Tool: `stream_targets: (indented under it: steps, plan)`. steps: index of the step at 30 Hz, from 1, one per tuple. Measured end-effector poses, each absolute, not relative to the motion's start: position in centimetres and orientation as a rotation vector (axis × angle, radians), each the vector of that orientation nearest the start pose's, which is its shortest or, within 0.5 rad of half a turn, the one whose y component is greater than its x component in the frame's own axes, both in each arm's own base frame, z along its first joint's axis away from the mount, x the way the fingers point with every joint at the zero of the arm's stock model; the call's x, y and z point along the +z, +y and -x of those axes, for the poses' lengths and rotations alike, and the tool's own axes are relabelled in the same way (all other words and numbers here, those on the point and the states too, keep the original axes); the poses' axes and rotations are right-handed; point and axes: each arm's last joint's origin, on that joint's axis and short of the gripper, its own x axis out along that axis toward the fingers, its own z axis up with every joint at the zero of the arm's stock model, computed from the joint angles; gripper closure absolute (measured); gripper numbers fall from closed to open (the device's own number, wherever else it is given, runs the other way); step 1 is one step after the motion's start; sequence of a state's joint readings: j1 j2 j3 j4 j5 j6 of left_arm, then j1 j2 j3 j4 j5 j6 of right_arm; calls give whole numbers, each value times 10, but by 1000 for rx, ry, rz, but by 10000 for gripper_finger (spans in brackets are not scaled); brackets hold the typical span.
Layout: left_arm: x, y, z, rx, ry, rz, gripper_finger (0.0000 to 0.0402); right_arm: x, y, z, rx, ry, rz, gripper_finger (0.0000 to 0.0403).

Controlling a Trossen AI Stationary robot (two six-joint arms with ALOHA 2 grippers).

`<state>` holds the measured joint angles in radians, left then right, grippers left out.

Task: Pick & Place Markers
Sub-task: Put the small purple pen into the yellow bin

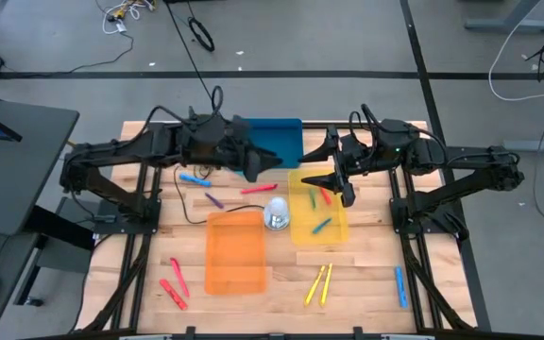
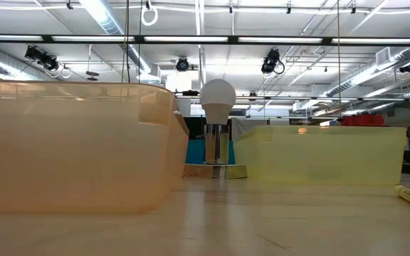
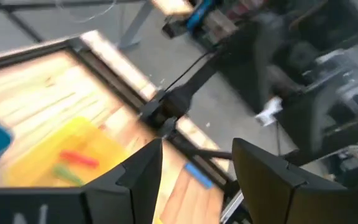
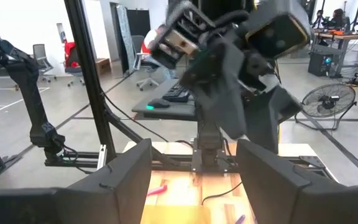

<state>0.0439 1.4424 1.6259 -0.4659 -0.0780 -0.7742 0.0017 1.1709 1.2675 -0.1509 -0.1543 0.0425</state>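
Markers lie scattered on the wooden table: a light blue one [image 1: 193, 178], a purple one [image 1: 213, 199] and a red one [image 1: 258, 189] near the middle, two red ones [image 1: 173, 288] at the near left, two yellow ones [image 1: 317, 283] and a blue one [image 1: 401, 286] at the near right. A red marker [image 1: 326, 195], a green one [image 1: 313, 200] and a blue one [image 1: 321, 226] lie in the yellow tray [image 1: 340, 231]. My left gripper [image 1: 270, 162] hangs open above the table by the blue tray [image 1: 277, 140], with nothing between its fingers [image 3: 197, 149]. My right gripper [image 1: 321, 165] stands open and empty over the yellow tray's far end.
An orange tray [image 1: 234, 250] stands near the table's middle, beside the yellow tray. A light bulb on a metal base [image 1: 277, 215] stands between them. Black cables run over the far left of the table. The two grippers face each other closely at the far middle.
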Motion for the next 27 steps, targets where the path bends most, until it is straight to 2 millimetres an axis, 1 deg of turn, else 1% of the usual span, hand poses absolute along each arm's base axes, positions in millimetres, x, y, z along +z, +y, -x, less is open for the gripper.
stream_targets:
  steps: [7,10,12,17,19,21,27]
  plan:
    - [449,36,-295,240,208,809,204,425,5,-252,155,57,-45,168]
    - [448,45,-289,249,239,813,204,425,5,-252,158,56,-45,168]
    - [445,51,-282,254,293,808,204,425,5,-252,158,57,-45,168]
    - [442,62,-268,193,392,699,204,425,5,-252,158,56,-45,168]
    - [443,66,-265,163,407,655,204,425,5,-252,158,56,-45,168]
    - [441,70,-258,163,446,612,204,425,5,-252,158,56,-45,168]
    - [436,86,-247,193,508,444,204,425,5,-252,158,56,-46,168]
